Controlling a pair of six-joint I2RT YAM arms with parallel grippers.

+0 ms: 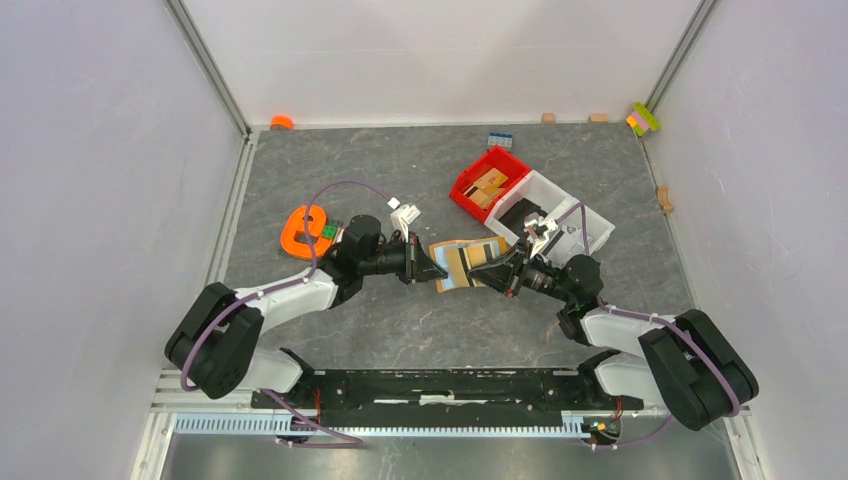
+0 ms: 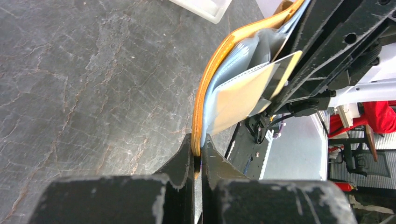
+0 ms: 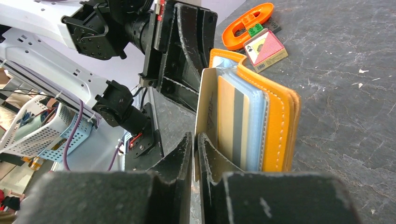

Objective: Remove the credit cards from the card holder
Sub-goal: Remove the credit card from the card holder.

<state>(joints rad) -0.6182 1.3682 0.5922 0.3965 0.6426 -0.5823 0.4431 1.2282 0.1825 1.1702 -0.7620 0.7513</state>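
Note:
The orange-tan card holder (image 1: 463,262) is held open off the table between both grippers, its pale blue-grey lining showing. My left gripper (image 1: 438,270) is shut on the holder's orange edge (image 2: 198,148). My right gripper (image 1: 492,272) is shut on a cream-tan card (image 3: 206,105) that sticks out of the holder (image 3: 278,126); its jaws (image 3: 196,142) pinch the card's lower edge. A second card (image 3: 234,126), tan with a grey stripe, sits in a slot. In the left wrist view the tan card (image 2: 243,93) juts from the lining. No pinkish-red card shows in the holder.
A red bin (image 1: 488,183) with tan cards and a white bin (image 1: 562,215) stand behind the right gripper. An orange ring-shaped object (image 1: 305,231) and a playing-card box (image 3: 265,49) lie by the left arm. Small blocks (image 1: 643,118) lie along the back wall.

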